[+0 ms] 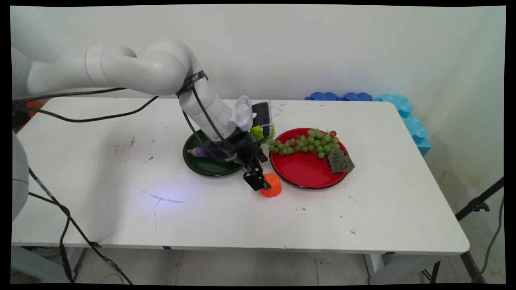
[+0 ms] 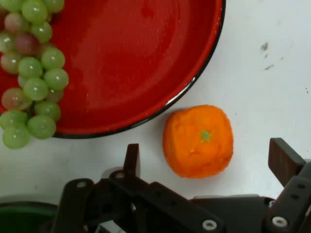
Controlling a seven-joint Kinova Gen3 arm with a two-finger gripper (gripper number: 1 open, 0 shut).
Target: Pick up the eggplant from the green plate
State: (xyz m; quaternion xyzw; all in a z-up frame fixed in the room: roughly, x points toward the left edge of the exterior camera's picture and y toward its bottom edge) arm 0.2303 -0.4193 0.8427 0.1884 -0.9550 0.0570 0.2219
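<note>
A plain white wall stood behind your scuffed white table (image 1: 363,209), with blue foam blocks (image 1: 403,110) stacked at its far right corner. Your tool (image 2: 206,162) hung low over the table, its two fingers spread wide and gripping nothing, and the orange fruit (image 2: 198,141) sat on the bare table between them, with a gap showing on either side. In the main view that orange fruit (image 1: 271,185) lay just beside the near-left rim of the red plate (image 1: 306,173), close but apart from it. On the red plate you had a long bunch of green grapes (image 1: 306,141) running across the far side and a dark green leaf-like piece (image 1: 340,161) by its right rim. Behind the tool sat a dark green plate (image 1: 201,165) with a purple eggplant (image 1: 205,153) on it, partly hidden by the arm, and something yellow-green (image 1: 262,131) peeked out behind the wrist. My worry for you: the fruit looked rounded and soft, so an off-centre squeeze could have rolled it away, and the left finger stood close enough to the red plate that a small drift might have clipped its rim and jostled the grapes.
</note>
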